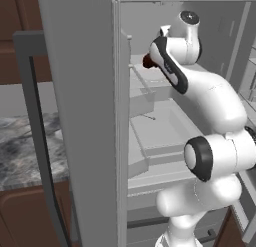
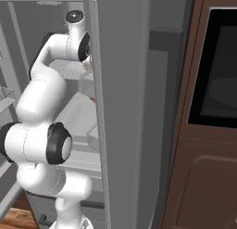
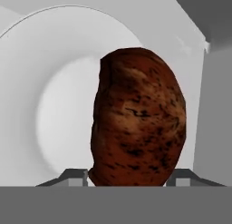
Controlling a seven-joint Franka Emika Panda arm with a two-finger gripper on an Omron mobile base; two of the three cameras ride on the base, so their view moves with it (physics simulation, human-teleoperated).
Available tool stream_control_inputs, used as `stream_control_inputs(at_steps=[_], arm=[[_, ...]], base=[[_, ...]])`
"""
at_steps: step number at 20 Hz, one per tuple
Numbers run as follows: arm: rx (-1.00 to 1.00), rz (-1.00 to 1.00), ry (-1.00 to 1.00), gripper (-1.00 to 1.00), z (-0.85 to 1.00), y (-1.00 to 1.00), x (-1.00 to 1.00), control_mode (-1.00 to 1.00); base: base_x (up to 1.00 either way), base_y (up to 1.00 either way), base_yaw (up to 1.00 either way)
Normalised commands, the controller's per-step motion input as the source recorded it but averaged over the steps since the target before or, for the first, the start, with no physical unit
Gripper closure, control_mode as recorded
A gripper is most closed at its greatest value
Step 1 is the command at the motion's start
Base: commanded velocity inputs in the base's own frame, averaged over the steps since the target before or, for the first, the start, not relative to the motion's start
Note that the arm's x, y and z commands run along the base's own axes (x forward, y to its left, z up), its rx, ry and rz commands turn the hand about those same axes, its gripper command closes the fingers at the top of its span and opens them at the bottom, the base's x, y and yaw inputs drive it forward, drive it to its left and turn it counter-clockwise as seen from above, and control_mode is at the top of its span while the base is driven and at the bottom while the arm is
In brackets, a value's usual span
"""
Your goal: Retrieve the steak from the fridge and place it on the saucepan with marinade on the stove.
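The steak, a dark reddish-brown oval lump, stands close in front of the hand view, over a white round plate on a shelf inside the fridge. My gripper is shut on the steak, with one fingertip at each lower side of the meat. In the left base view my arm reaches deep into the fridge at upper-shelf height, and a red edge of the steak peeks out beside the hand. The saucepan, the marinade and the stove are out of view.
The open grey fridge door stands close to the arm's right, another door panel close to its left. White shelves lie below the hand. A marble counter is at far left, a dark built-in oven in brown cabinets at far right.
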Motion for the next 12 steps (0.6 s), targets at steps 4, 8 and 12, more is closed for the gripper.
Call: stream_control_inputs(at_steps=[4, 8, 12], arm=[[0.03, -0.08, -0.1, 1.0, 0.23, 0.0, -0.73, -1.0], [0.05, -0.07, -0.14, 1.0, 0.11, 0.0, -0.97, -1.0], [0.05, -0.01, -0.07, 1.0, 0.0, 0.0, -1.0, -1.0]], base=[[0.0, 0.0, 0.0], [0.0, 0.0, 0.0], [0.0, 0.0, 0.0]])
